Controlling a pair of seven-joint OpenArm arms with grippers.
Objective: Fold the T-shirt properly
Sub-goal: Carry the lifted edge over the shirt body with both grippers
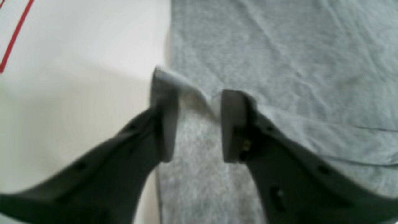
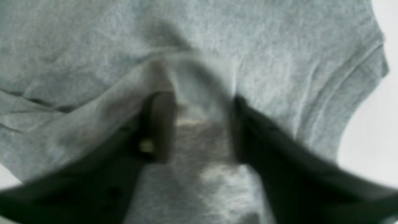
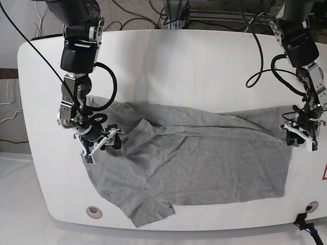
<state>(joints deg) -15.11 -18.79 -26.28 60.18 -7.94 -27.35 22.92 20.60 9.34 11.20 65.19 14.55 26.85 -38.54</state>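
Note:
The grey T-shirt lies spread and wrinkled across the white table, with its upper part folded down over the middle. My left gripper stands open at the cloth's right edge; a raised ridge of fabric runs loose between its fingers. Over the shirt's left end, near a sleeve, my right gripper is open too, with a slack hump of grey T-shirt between the pads. Neither pair of jaws presses the T-shirt.
A red line is marked on the table beside the left gripper, and a red mark shows at the table's right edge. Round holes sit near the front corners. Cables hang behind the table.

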